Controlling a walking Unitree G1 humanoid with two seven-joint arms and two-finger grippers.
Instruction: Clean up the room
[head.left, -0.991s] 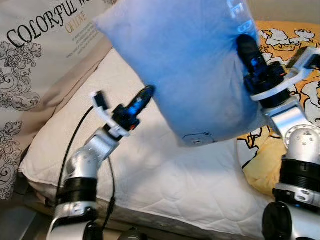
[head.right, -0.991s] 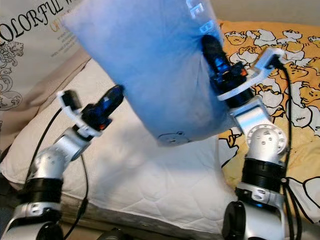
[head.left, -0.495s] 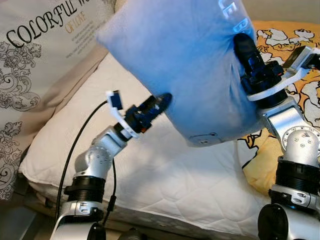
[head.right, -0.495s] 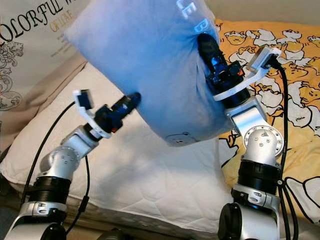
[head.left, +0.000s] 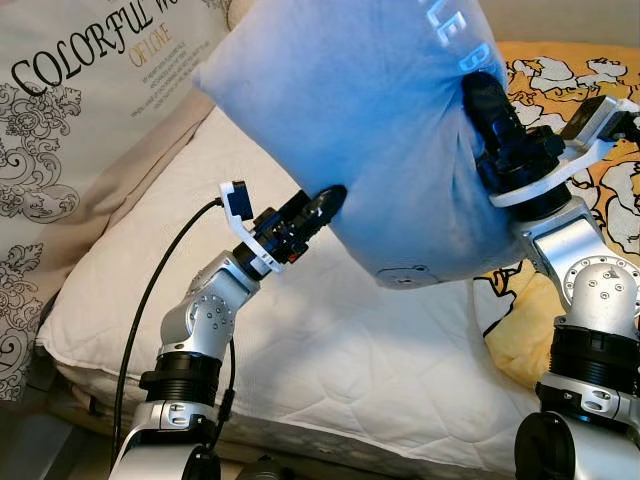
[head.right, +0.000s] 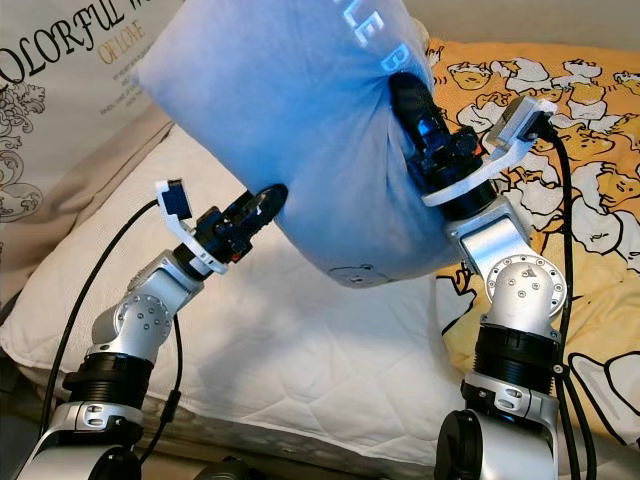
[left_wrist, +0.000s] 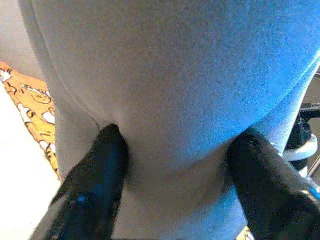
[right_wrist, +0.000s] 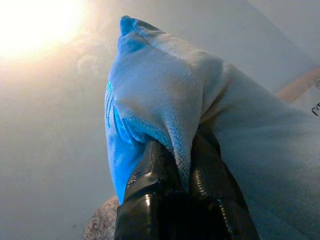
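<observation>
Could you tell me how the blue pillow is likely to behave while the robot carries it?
The blue pillow is probably soft and floppy: its fabric bunches where the right tool pinches it. It seems light for its bulk, held aloft by that pinch. The left tool, fingers spread, dents its side, so it likely yields when pushed.

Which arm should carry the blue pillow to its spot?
Right, probably. The right gripper is pinched shut on a fold of the blue pillow, holding it aloft; the left gripper only straddles its underside, open.

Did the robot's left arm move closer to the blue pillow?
Yes. The left gripper has edged in over the white quilt and now presses its open fingers against the blue pillow.
</observation>
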